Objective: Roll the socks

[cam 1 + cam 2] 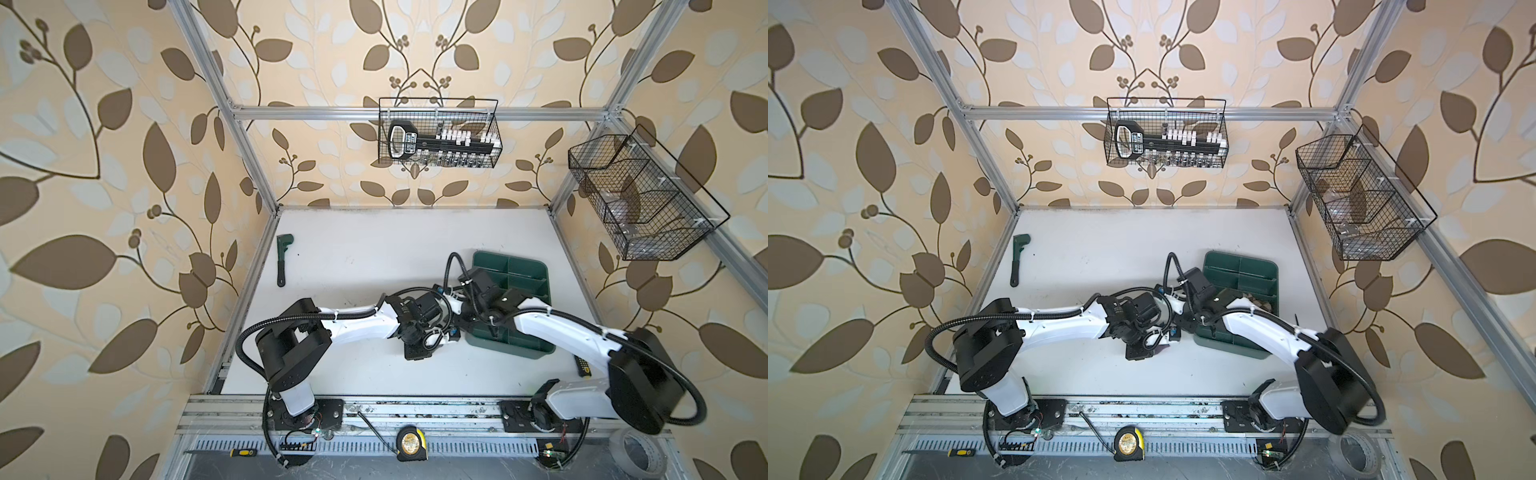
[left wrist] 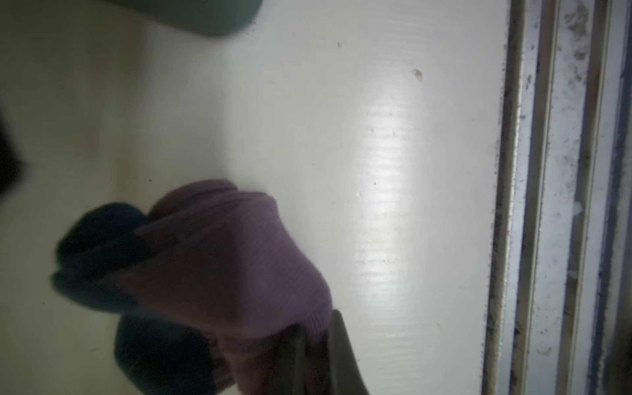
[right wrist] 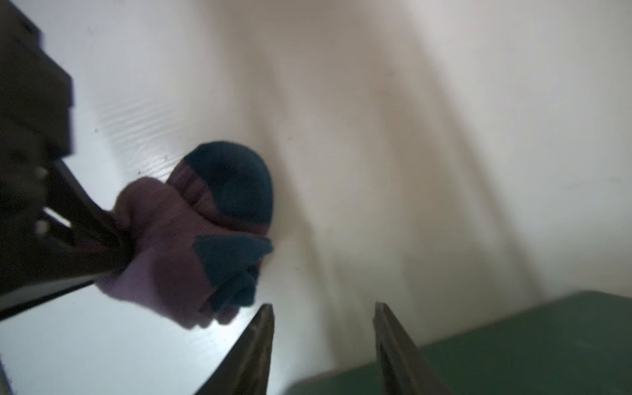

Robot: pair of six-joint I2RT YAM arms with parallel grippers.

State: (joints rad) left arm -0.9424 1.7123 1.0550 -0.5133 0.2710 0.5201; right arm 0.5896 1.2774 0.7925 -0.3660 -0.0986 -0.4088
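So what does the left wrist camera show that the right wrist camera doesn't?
Only the left wrist view shows the metal rail bordering the white table. Only the right wrist view shows the right gripper, its jaws open and empty. Both show the bunched purple sock pinched by the left gripper, that table and a corner of the green tray.

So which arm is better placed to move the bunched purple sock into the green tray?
Left, likely. The left pincer is shut on the purple sock, so no regrasp is needed. The right pincer stands open and empty beside the sock, by the green tray.
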